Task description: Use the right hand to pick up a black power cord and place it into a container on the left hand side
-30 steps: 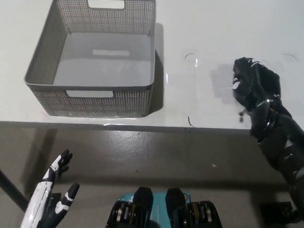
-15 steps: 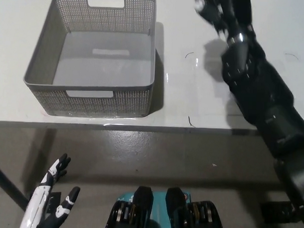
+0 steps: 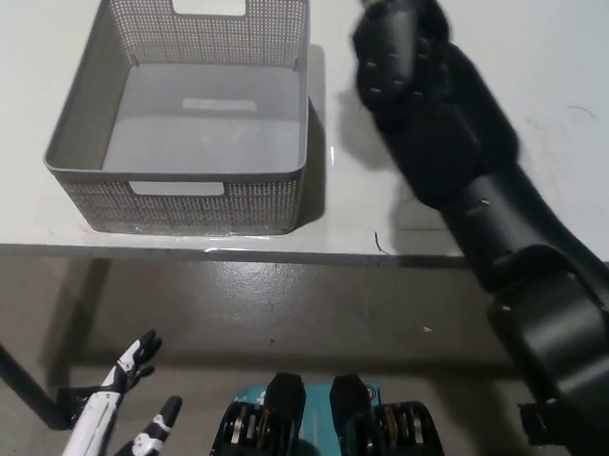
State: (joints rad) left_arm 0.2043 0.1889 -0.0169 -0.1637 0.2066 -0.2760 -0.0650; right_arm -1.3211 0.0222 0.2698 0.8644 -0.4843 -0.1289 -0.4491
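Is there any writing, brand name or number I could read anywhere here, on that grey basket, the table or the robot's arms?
None can be read.
Grey perforated plastic basket: no lettering; the pale rectangles are handle cut-outs.
White table: only thin dark scuff marks, no words.
Black right arm: no visible label; its hand is out of view.
White left hand: dark patches only, no text.

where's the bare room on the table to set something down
The basket interior looks bare. Free tabletop lies right of the black right arm. The strip between basket and arm is narrow. The white left robot hand rests below the table edge.
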